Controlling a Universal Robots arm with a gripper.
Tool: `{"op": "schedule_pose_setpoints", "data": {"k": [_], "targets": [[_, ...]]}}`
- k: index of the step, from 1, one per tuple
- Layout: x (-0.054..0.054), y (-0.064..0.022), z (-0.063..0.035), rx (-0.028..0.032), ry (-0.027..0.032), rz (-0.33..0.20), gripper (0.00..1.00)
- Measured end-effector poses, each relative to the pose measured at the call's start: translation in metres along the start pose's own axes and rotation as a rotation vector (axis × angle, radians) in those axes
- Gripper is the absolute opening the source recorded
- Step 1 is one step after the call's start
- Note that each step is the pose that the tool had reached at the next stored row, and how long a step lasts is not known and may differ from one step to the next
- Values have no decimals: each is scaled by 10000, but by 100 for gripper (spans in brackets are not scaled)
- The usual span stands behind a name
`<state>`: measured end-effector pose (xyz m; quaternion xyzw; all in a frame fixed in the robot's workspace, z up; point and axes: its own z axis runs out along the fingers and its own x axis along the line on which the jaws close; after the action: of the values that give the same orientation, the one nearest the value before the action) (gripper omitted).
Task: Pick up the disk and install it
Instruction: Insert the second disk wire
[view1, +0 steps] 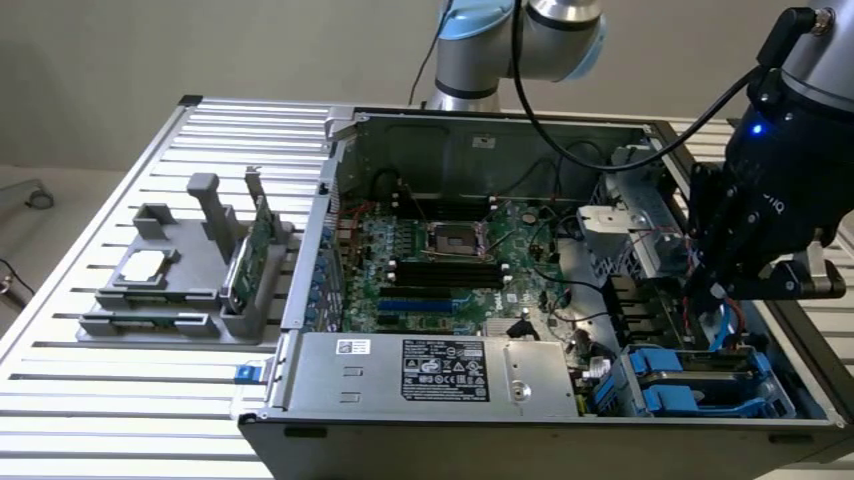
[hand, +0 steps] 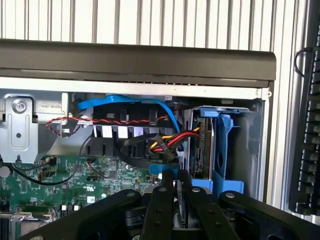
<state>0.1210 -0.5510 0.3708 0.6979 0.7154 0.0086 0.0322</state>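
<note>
The disk (hand: 201, 145) stands on edge in the blue drive bay (hand: 223, 150) at the corner of the open computer case (view1: 467, 125), its board side facing the cables. My gripper (hand: 176, 178) hovers just in front of the bay, its two black fingers (hand: 161, 205) drawn close together with something thin held between them. In the exterior view my gripper (view1: 715, 300) hangs over the case's right side, above the blue bay (view1: 697, 385).
A blue data cable (hand: 125, 101) and a red-yellow-black power bundle (hand: 175, 141) run beside the bay. The motherboard (view1: 441, 260) and labelled power supply (view1: 441, 372) occupy the case. A grey fixture (view1: 174, 290) holds a silver chip (view1: 144, 265) and a green card (view1: 248, 255).
</note>
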Motion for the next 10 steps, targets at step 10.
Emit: {"op": "schedule_pose_setpoints", "data": {"k": [10], "targets": [[-95,-7,70,-2,86,5,16]]}}
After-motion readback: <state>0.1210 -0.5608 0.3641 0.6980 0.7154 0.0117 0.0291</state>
